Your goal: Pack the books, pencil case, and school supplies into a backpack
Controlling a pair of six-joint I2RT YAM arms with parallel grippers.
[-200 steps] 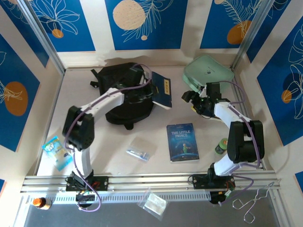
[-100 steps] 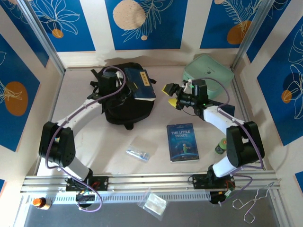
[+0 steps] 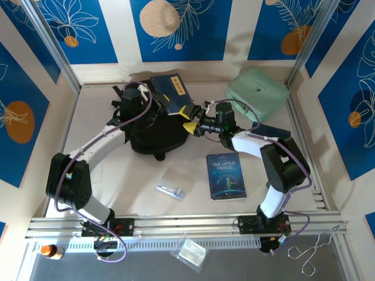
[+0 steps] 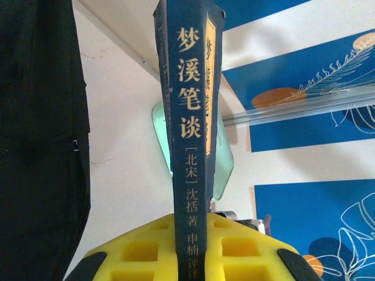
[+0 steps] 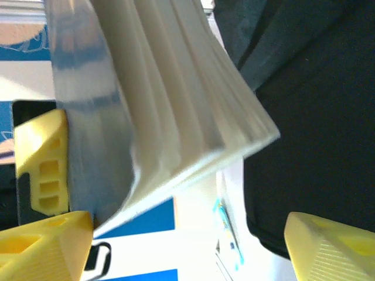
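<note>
Above the far backpack [image 3: 153,136], left gripper [image 4: 196,249] clamps a navy book [image 3: 170,88]; right gripper [image 3: 189,119] spreads wide around the book's right edge.

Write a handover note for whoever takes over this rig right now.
Left gripper: shut on the navy book, held above the backpack.
Right gripper: open, one finger on either side of that book's page edge.
The Little Prince and the pencil case lie on the table, nearer the arm bases than the backpack.
Done: one book in hand.
Left: get it into the backpack, then pack the other two.
</note>
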